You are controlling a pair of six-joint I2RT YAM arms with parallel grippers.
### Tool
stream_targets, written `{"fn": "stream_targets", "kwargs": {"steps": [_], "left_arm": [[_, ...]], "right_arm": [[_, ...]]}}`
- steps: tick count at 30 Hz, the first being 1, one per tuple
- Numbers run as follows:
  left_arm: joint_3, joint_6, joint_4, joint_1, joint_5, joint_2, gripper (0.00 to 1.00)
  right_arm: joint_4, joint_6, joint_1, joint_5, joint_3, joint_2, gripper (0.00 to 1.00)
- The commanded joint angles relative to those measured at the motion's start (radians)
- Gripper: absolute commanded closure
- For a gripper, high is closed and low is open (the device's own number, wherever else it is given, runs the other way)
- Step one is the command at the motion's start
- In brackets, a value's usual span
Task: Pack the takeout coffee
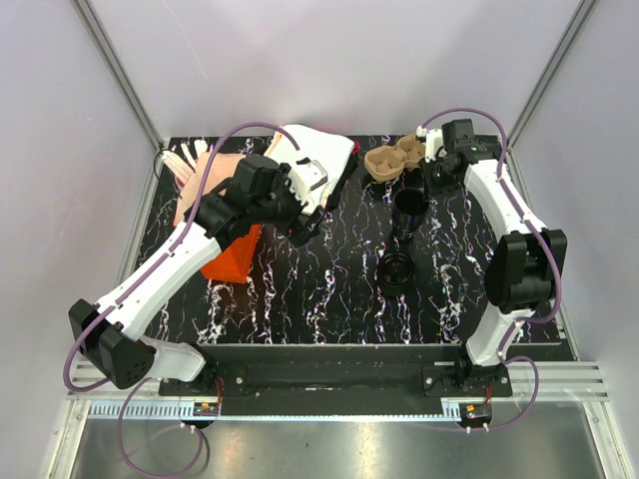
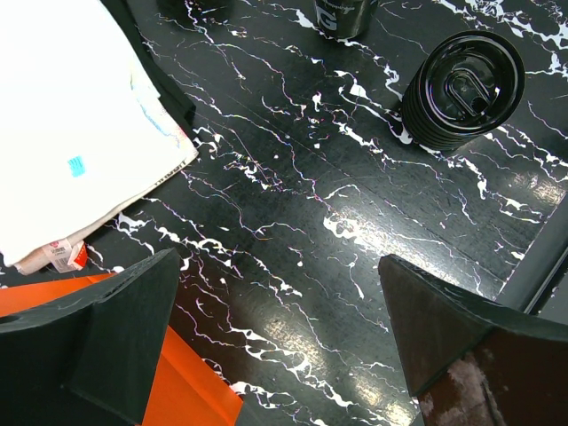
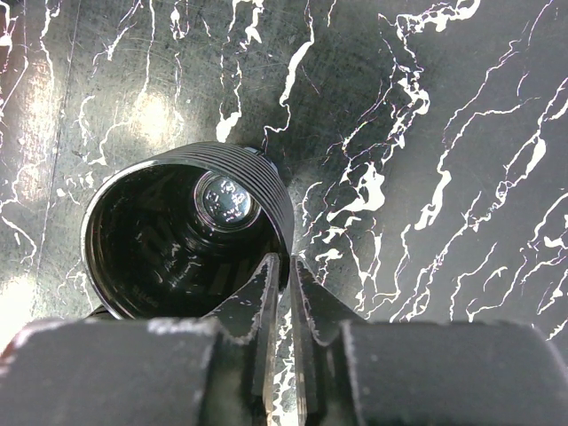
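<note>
Two black ribbed takeout coffee cups stand on the marbled table. One has no lid (image 1: 409, 205) (image 3: 177, 240) and looks empty down to its base. My right gripper (image 1: 423, 187) (image 3: 287, 259) comes down on its rim with one finger inside and one outside, the jaws nearly together on the wall. The other cup (image 1: 396, 269) (image 2: 463, 89) carries a black lid and stands alone nearer the front. The brown two-hollow cardboard tray (image 1: 392, 160) sits just behind the open cup. My left gripper (image 1: 305, 228) (image 2: 277, 266) hangs wide open over bare table, left of both cups, holding nothing.
A white cloth lies at the back centre, partly under the left arm. An orange bag (image 1: 230, 257) (image 2: 169, 390) lies by the left gripper. The bag's pinkish part with white strips (image 1: 190, 165) is at the back left.
</note>
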Motion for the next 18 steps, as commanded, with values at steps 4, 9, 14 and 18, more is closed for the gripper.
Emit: {"fn": "stream_targets", "kwargs": {"steps": [4,9,14,18], "left_arm": [[0.033,-0.013,0.037,0.000,0.021,-0.024,0.01],[0.033,-0.015,0.037,-0.001,0.023,-0.024,0.01],[0.032,-0.013,0.034,-0.001,0.023,-0.024,0.01],[0.032,-0.015,0.034,-0.001,0.021,-0.025,0.01]], "right_arm": [[0.016,0.015,0.000,-0.003,0.018,-0.003,0.89],[0.018,0.020,0.000,0.036,0.029,0.003,0.91],[0.020,0.026,0.000,0.090,0.038,0.017,0.92],[0.020,0.032,0.000,0.124,0.049,0.026,0.92]]}}
